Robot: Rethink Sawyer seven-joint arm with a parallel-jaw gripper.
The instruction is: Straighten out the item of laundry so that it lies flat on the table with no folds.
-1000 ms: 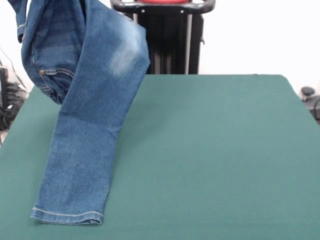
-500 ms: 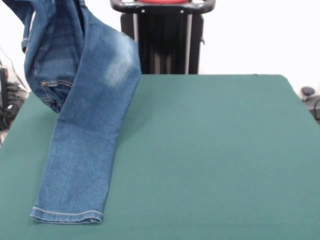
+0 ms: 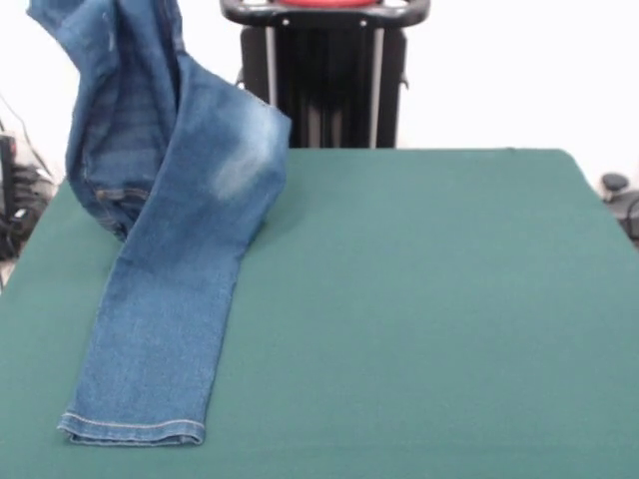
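The blue denim jeans [image 3: 170,249] hang from above the picture's top edge at the left. Their upper part is bunched and lifted off the dark green table [image 3: 429,299]. One leg slopes down onto the table and lies flat, with its hem [image 3: 132,429] near the front left corner. A faded pale patch [image 3: 240,170] shows on the thigh. The gripper is out of view above the top edge, so what holds the jeans is hidden.
The robot's black pedestal [image 3: 324,75] stands at the table's far side, behind the jeans' right edge. Dark equipment sits off the table's left edge [image 3: 15,200], and a small dark object off the right edge [image 3: 614,185].
The lifted upper part of the jeans has shifted and swung slightly, and the bunched waist now hangs a bit further right. The hem on the table has stayed put.
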